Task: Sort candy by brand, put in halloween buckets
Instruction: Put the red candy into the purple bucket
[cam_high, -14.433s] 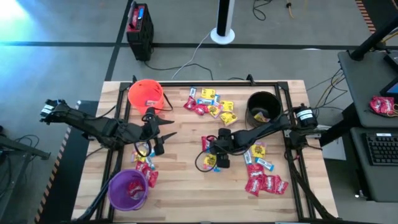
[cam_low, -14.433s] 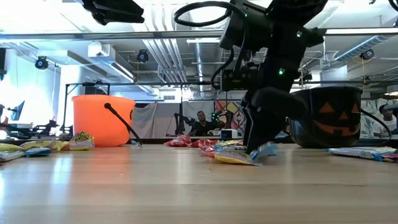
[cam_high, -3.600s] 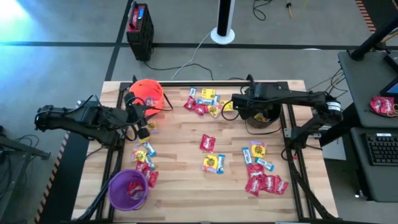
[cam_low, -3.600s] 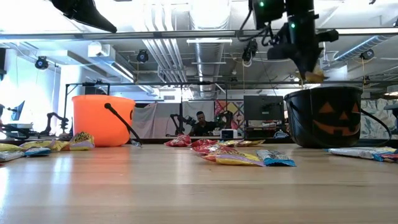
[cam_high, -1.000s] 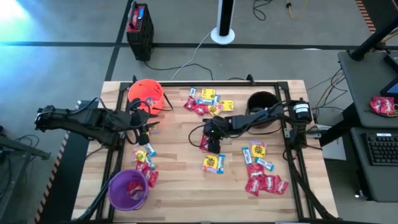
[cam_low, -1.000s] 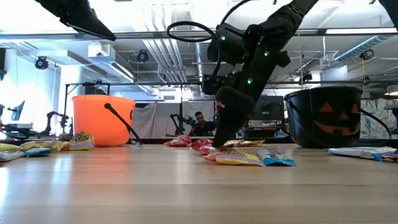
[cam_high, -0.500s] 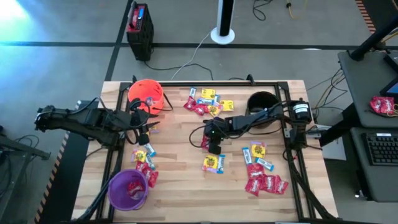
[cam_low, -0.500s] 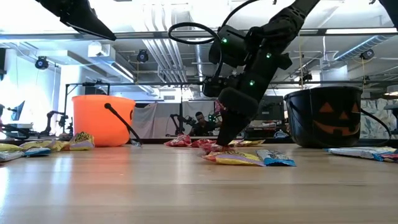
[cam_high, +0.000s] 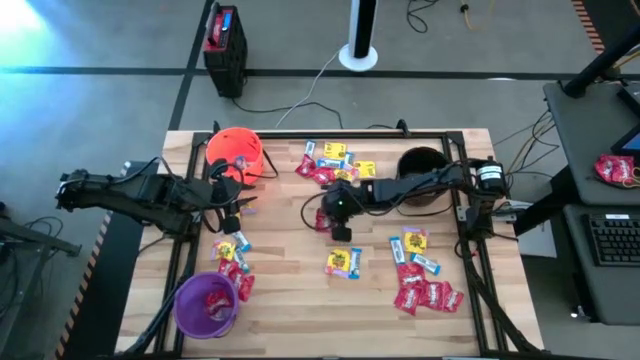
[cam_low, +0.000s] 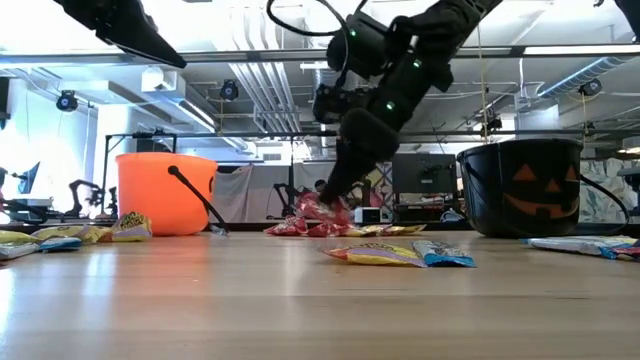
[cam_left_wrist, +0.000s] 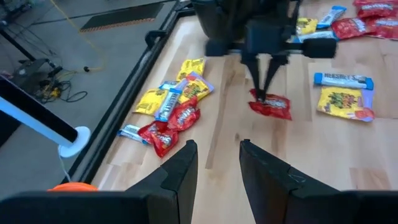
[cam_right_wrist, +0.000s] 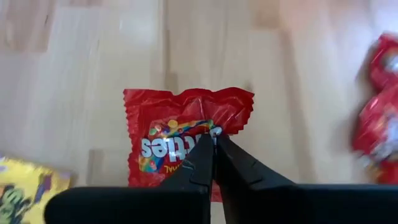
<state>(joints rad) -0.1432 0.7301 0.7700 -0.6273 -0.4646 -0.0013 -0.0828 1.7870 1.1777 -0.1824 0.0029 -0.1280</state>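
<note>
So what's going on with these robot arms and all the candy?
The right end effector has pinched a red candy packet at mid-table and holds it just above the wood. The left end effector waits open beside the orange bucket. Many candies remain loose; the black bucket and purple bucket stand ready.

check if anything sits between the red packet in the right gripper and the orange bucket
Nothing visible does. The right gripper holds the red packet mid-table; bare wood runs to the orange bucket, with the left gripper beside that path.
</note>
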